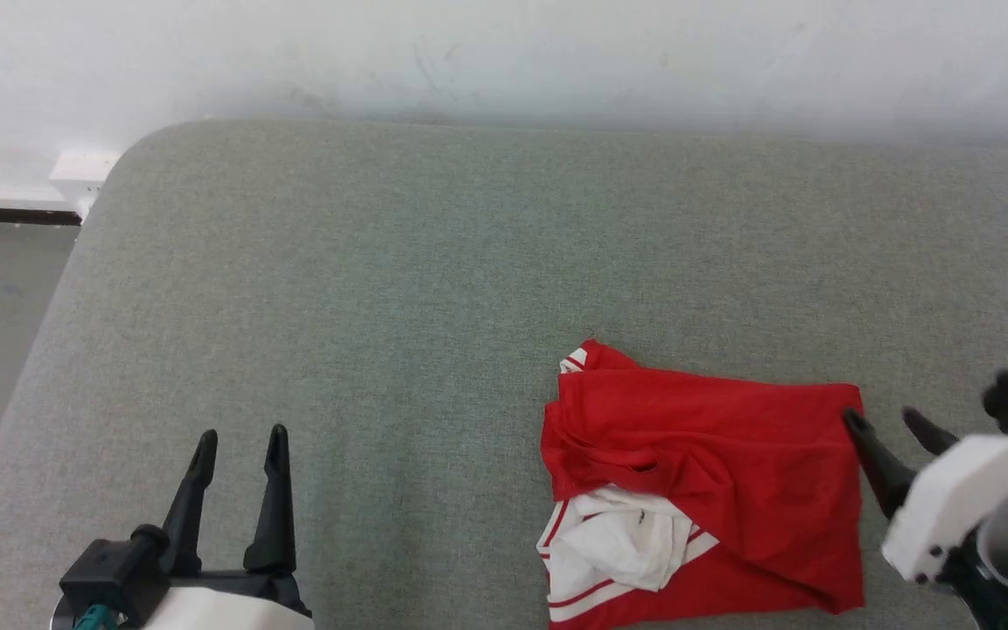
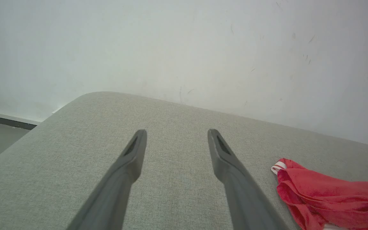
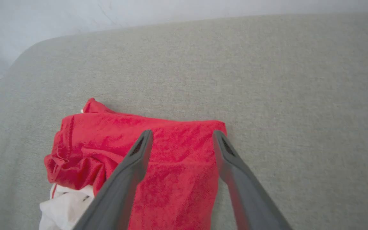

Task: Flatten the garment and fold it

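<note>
One garment (image 1: pixel 714 472), red, bunched and partly doubled over itself. It lies on the cushion (image 1: pixel 381 262) by the near edge, right of the middle and well off the far edge under the wall (image 1: pixel 504 52).

Item, left gripper (image 1: pixel 241 433): fingers spread, nothing between them, over bare cushion toward the near left corner, well apart from the garment.

Item, right gripper (image 1: pixel 880 416): fingers spread, holding nothing, at the garment's right edge by its far right corner. My right wrist view shows the two tips (image 3: pixel 182 134) straddling that edge. I cannot tell whether they touch the cloth.

Item, step in hand: flattening, as I judge it. The cloth is creased and layered, and no fold has begun.

Item, next move: I would want a pinch on the right edge or corner, the left gripper brought across to the opposite side, then a pull apart to spread the cloth.

Item, heading: a tip with striped trim (image 1: pixel 574 359) points to the far edge. A white sleeve (image 1: pixel 618 542) lies crumpled at the near left. Neck and hem I cannot pick out.

Item, long axis: the red panel runs left to right along the near edge, but the head view cuts off its near end, so I leave this unsettled.
</note>
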